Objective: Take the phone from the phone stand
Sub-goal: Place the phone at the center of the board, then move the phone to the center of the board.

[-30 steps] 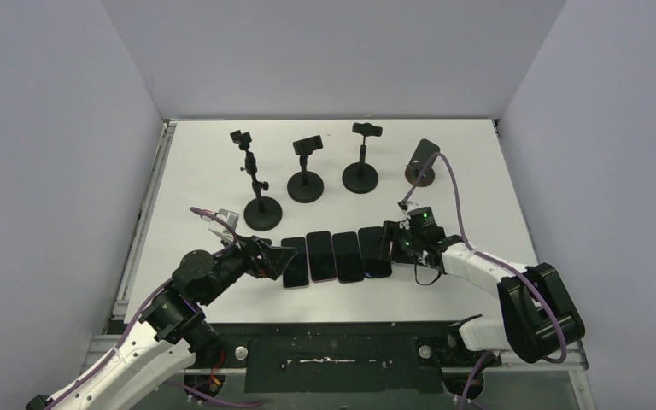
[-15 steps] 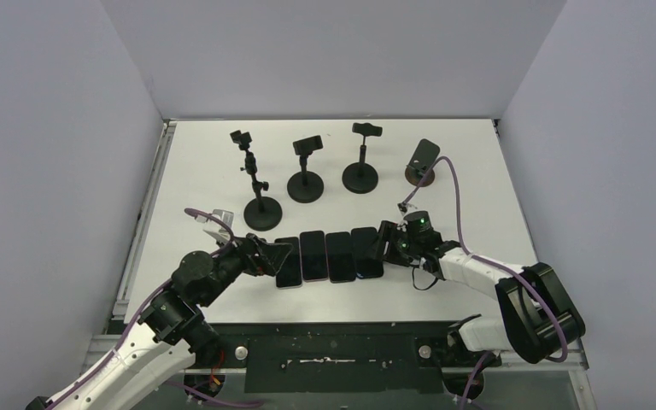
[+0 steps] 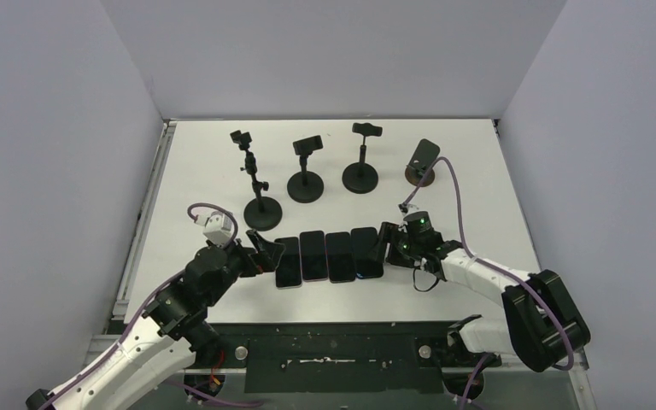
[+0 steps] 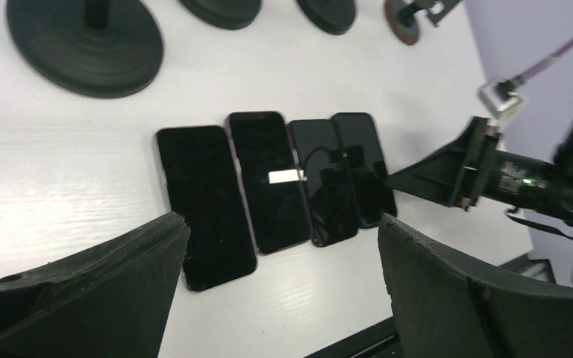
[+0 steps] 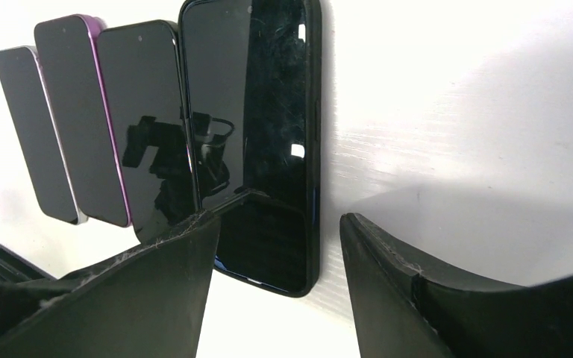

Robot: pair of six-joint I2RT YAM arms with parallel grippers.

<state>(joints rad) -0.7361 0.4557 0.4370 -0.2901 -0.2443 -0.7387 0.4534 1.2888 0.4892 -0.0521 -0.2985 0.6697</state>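
The black phone [image 5: 268,149] lay flat and screen-up on the white worktop [image 3: 478,188], at the right end of a row of four handsets packed side by side with their long edges touching or nearly so. Your right gripper [image 3: 383,245] sat low at that end of the row. Its jaws were apart and straddled the black phone's near end. In the right wrist view a strip of bare worktop showed between the phone and the right-hand finger [image 5: 448,298]. The left-hand finger [image 5: 134,291] stood right at the phone's other edge, and you could not tell whether it touched. The three other phones [image 3: 312,254] lay to the left in the same row, one of them with a purple rim [image 5: 82,112]. At the far left end your left gripper [image 3: 266,254] faced the row with its jaws spread wide and nothing between them, well above the outermost phone [image 4: 205,201], which they did not touch. Behind the row stood the four phone stands [image 3: 306,184], strung across the back of the worktop. The tall one on the left [image 3: 260,209] had its round base just behind the row's left end, and the others stood well apart from the phones.
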